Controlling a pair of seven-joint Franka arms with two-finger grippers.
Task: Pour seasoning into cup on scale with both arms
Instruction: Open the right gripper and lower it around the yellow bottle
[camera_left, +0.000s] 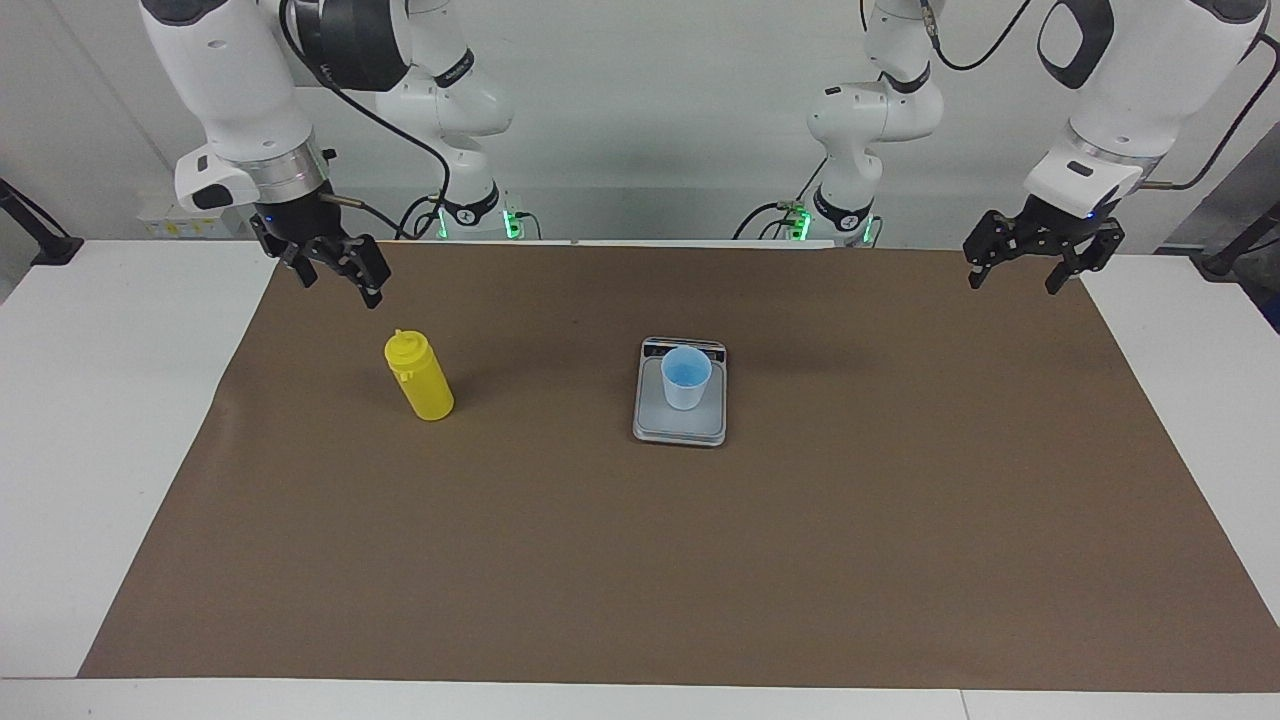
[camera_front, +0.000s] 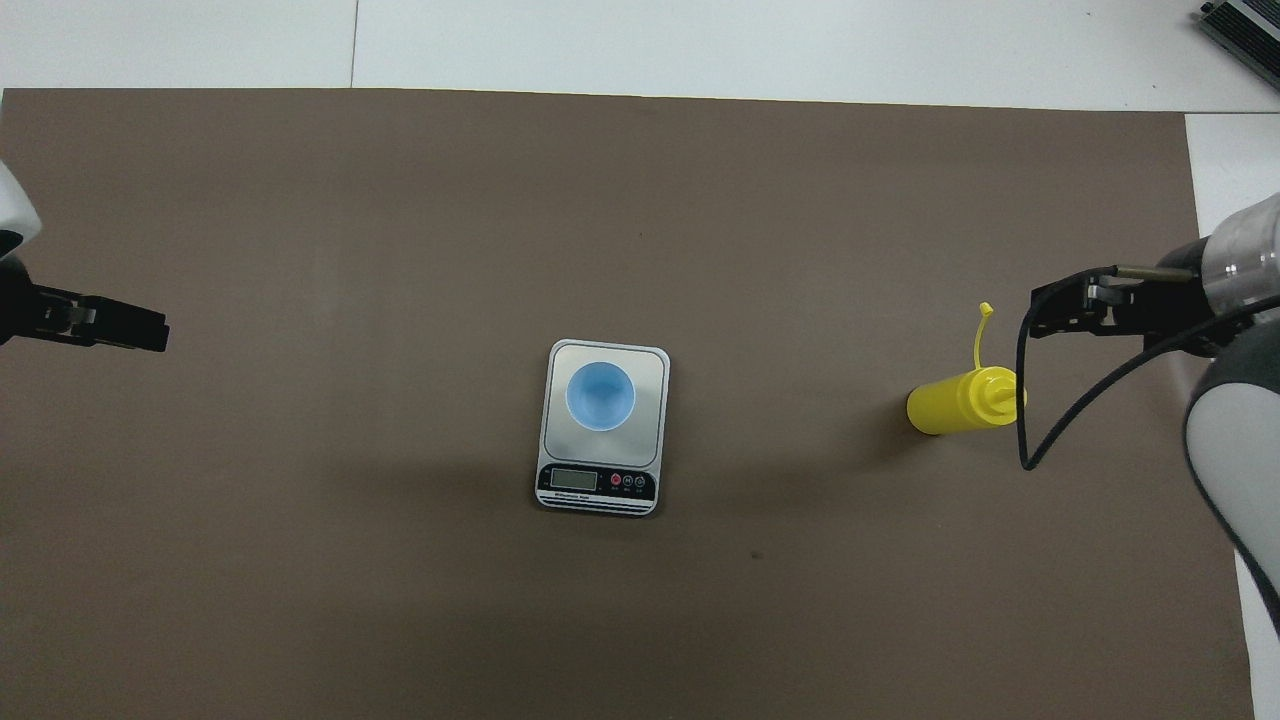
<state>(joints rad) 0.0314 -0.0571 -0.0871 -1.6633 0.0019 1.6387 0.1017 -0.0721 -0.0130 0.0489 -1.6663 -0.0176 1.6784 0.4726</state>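
Observation:
The yellow seasoning bottle (camera_left: 420, 378) stands upright on the brown mat toward the right arm's end of the table; it also shows in the overhead view (camera_front: 960, 401), with its tethered tip cap (camera_front: 985, 318) hanging off the nozzle. The light blue cup (camera_left: 686, 377) stands upright on the silver-grey scale (camera_left: 680, 428) at the middle of the mat, as the overhead view shows for both the cup (camera_front: 600, 395) and the scale (camera_front: 648, 440). My right gripper (camera_left: 340, 288) hangs open and empty over the mat close to the bottle, not touching it. My left gripper (camera_left: 1012, 285) waits open and empty over the mat's edge at the left arm's end.
The brown mat (camera_left: 640, 560) covers most of the white table (camera_left: 100, 400). The scale's dark display strip (camera_front: 597, 482) is at its end nearer to the robots. A black cable (camera_front: 1060, 430) loops from the right arm over the bottle's nozzle end.

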